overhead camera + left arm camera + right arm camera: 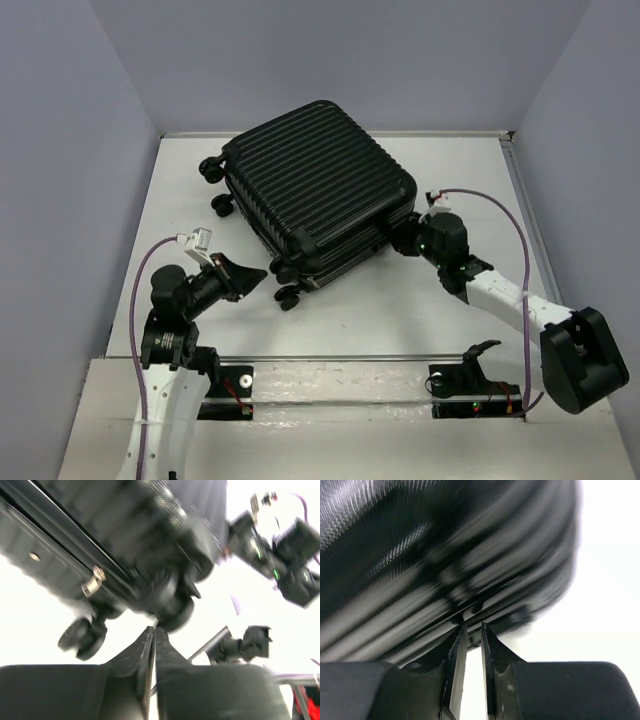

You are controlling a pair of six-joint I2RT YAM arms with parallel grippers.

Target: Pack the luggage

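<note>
The luggage [320, 185] is a large black ribbed hard-shell suitcase lying closed and flat on the white table [360, 310], turned at an angle, with its caster wheels [288, 297] on the left side. My left gripper [262, 272] is shut and empty, and its tips sit just short of the near-left wheel. In the left wrist view the shut tips [153, 628] point at that wheel [172, 610]. My right gripper [400, 240] is at the suitcase's right edge. In the right wrist view its jaws [471, 625] stand narrowly apart with the tips at the seam of the shell [445, 555].
Grey walls enclose the table at the back and on both sides. A metal rail [340, 357] with the arm bases runs along the near edge. The right arm [280, 565] shows in the left wrist view beyond the suitcase.
</note>
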